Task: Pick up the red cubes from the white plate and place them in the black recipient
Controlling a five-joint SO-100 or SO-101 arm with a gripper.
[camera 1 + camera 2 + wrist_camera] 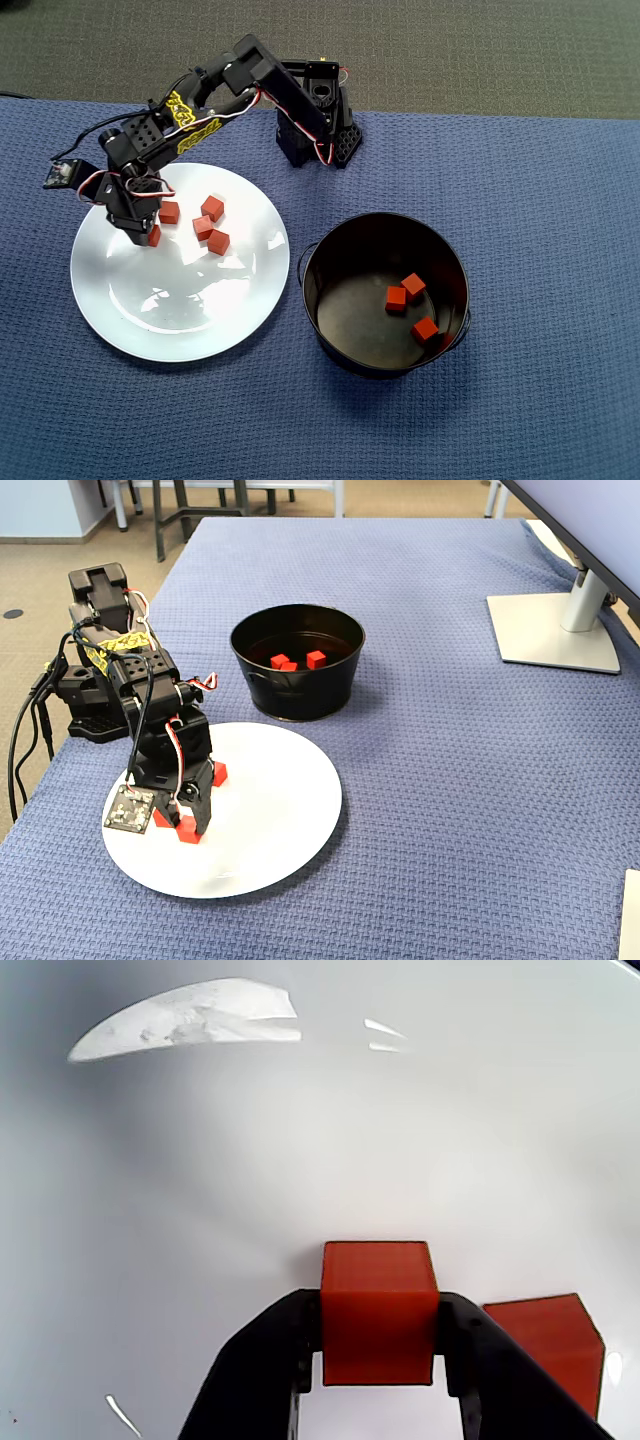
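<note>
The end effector (379,1360) is seen pinching one of the red cubes (379,1310), w/ a black finger pressed against each side of it in the wrist view. That cube looks to be sitting low, on or just above the white plate (175,320); contact w/ the plate can't be confirmed from these pics. A 2nd cube (545,1345) is parked just beside it, to the right in the wrist view.

Count-wise: in the overhead view the gripped cube (154,236) is only half visible under the arm, and 4 more are spotted on the plate near it, i.e. one at (169,212), one at (212,207), one at (203,227) and one at (219,242). So 5 on the plate side incl. the held one.

The black recipient (320,250) is set close by, to the right of the plate in the overhead view, on the blue table (540,200). 3 cubes (412,286) are counted inside it. In the fixed view all 3 can be made out in there.

So 8 cubes total: 3 done, 1 in hand, 4 untouched. Roughly a third finished, imo. 1 plate, 1 recipient, 1 arm.
</note>
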